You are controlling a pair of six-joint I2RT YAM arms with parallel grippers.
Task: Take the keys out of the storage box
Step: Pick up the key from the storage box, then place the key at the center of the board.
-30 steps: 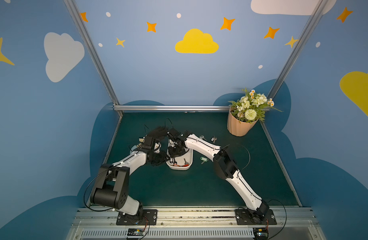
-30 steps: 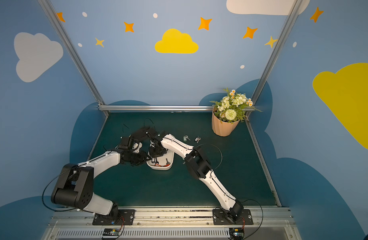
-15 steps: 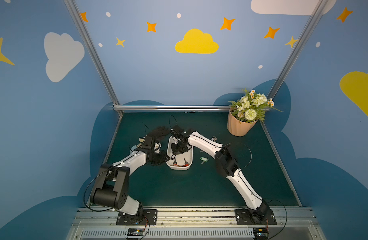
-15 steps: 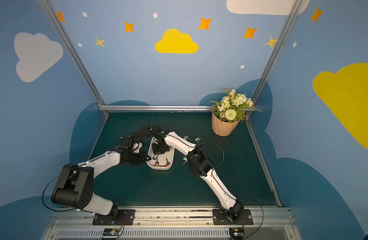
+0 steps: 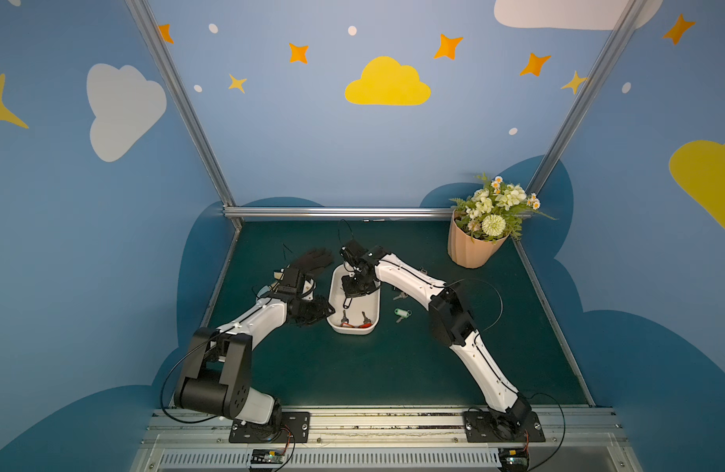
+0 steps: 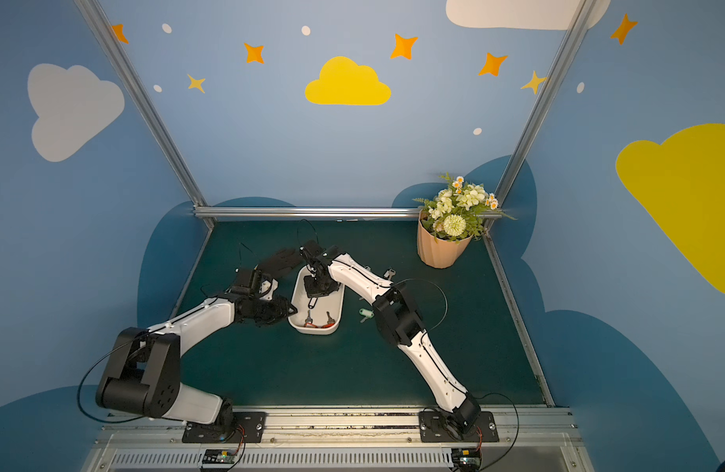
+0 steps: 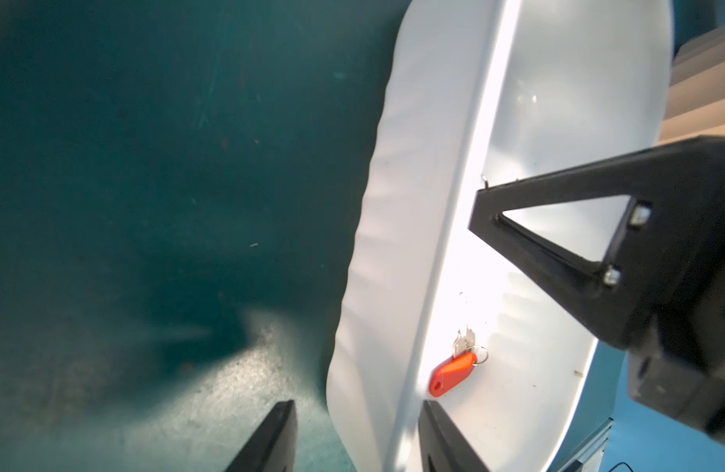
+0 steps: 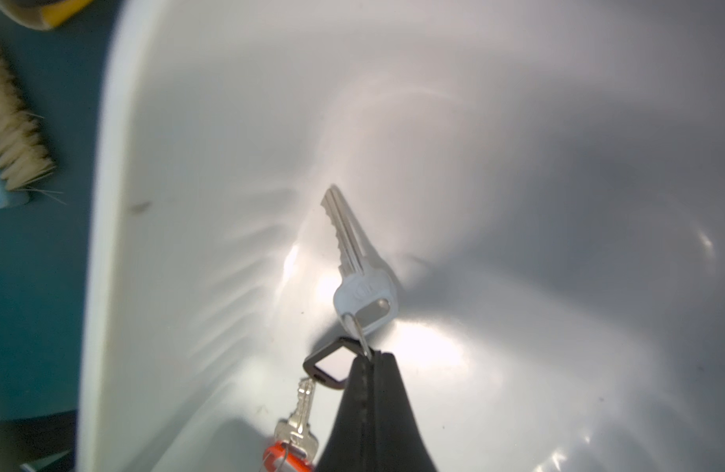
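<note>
The white storage box (image 5: 332, 292) (image 6: 341, 308) lies mid-table. My right gripper (image 5: 354, 291) (image 8: 371, 359) is inside it, shut on the ring and black tag (image 8: 327, 366) of a silver key (image 8: 352, 261) that juts past the fingertips over the box floor. Two red-tagged keys (image 5: 354, 325) (image 6: 320, 325) lie at the box's near end; one shows in the left wrist view (image 7: 453, 374). My left gripper (image 5: 330, 312) (image 7: 354, 441) is open astride the box's left wall, one finger outside and one inside. A green-tagged key (image 5: 401, 312) and two bare keys (image 5: 399, 295) lie on the mat right of the box.
A black glove (image 5: 311, 259) lies behind the left arm beside the box's far corner. A bristle brush (image 8: 13, 143) lies just outside the box's left wall. The peach flower pot (image 5: 473, 249) stands at the back right. Blue walls and metal rails enclose the green mat (image 5: 352, 367).
My right gripper has shut on the black-tagged key inside the box. My left gripper's jaws have spread wider around the box wall. Both arms stayed nearly in place.
</note>
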